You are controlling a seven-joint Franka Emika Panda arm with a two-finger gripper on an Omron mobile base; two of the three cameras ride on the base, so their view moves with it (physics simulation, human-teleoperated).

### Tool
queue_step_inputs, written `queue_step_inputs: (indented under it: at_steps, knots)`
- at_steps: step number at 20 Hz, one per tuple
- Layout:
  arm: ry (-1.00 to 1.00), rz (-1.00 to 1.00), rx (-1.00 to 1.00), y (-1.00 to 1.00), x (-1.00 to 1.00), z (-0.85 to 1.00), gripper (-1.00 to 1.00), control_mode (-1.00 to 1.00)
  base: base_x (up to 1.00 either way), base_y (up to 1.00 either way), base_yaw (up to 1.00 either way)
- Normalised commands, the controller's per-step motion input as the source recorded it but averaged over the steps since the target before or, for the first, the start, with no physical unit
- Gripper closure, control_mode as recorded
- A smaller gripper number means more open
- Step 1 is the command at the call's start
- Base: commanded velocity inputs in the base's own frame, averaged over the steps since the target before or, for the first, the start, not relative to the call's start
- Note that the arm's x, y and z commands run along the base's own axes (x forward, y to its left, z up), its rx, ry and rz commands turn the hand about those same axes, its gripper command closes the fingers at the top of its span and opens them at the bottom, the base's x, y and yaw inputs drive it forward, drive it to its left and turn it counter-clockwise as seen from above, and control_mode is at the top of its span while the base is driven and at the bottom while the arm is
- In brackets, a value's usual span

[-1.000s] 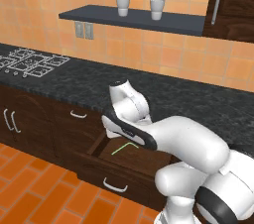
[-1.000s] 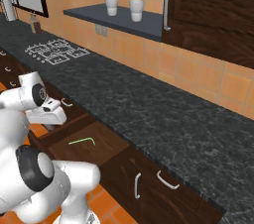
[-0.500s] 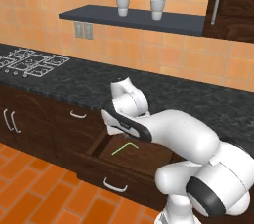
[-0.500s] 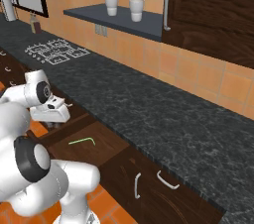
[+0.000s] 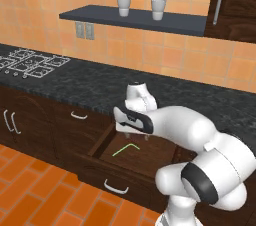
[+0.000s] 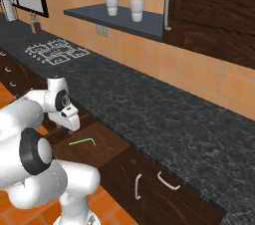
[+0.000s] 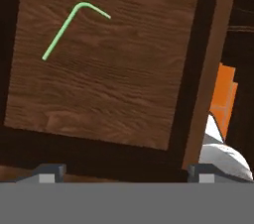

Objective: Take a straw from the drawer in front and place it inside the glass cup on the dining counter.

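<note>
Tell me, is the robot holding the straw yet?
No, nothing is held. The straw lies on the floor of the open drawer, and the gripper hangs open above it.

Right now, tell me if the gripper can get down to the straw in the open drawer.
Probably yes. The drawer is pulled open, the straw lies alone and uncovered on its floor, and the gripper hangs just above with nothing between. The straw sits off to one side in the hand view, so a small sideways shift seems needed.

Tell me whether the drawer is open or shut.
Open. The drawer is pulled out from the cabinet front, its wooden floor exposed with the straw lying flat inside.
</note>
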Motion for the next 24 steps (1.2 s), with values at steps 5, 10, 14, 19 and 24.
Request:
queue_step_inputs:
  at_steps: [5,10,14,19,24]
  knots:
    - [0.01,-0.47,-0.04,0.03,0.48,-0.46,-1.00,-1.00,0.00,0.00,0.00]
    - [0.08,-0.07,0.00,0.00,0.05,-0.02,-1.00,-1.00,0.00,0.00,0.00]
    - [-0.04,-0.01,0.00,0.00,0.14,-0.27,-1.00,-1.00,0.00,0.00,0.00]
    - [-0.02,-0.04,0.00,-0.07,0.43,-0.41,-1.00,-1.00,0.00,0.00,0.00]
    - [-0.01,-0.05,0.00,-0.02,0.44,-0.45,-1.00,-1.00,0.00,0.00,0.00]
